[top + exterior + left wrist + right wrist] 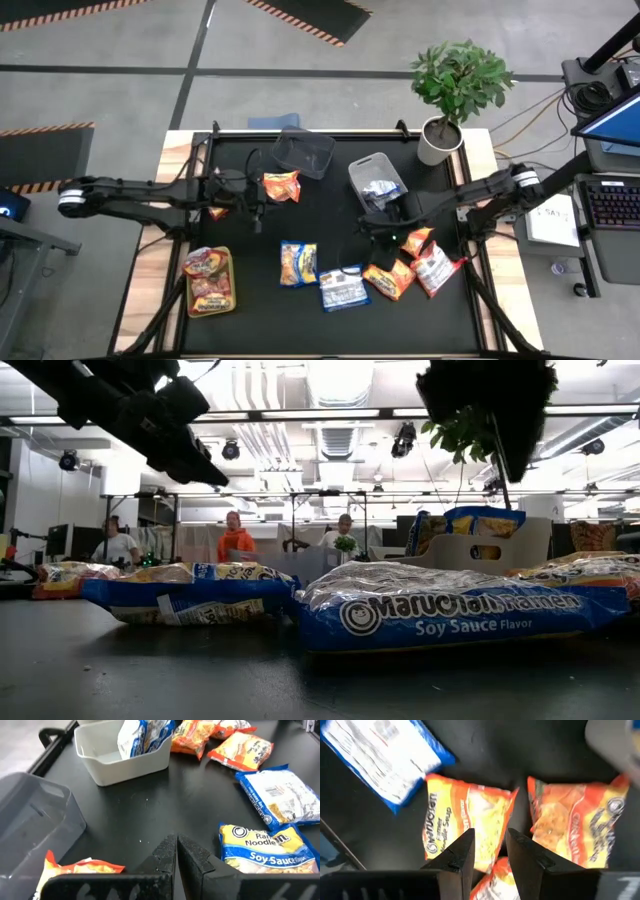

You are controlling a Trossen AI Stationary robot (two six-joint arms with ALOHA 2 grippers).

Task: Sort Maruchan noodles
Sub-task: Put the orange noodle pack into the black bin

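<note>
A clear grey plastic bin (303,151) stood at the table's back, a white plastic bin (377,179) holding two crinkly blue-and-white packets (380,189) to its right; a yellow-green tray (210,283) of red packets (205,263) lay front-left.

Count on the tabletop:
- orange packets (282,186): 4 clearly visible
- blue packets (343,288): 4, two of them inside the bin nearest the plant (458,80)
- red packets (435,268): 3
- bins (303,152): 3 (dark grey, light grey, yellow-green)
- plant: 1
- people (236,538) behind, low view: 3
</note>
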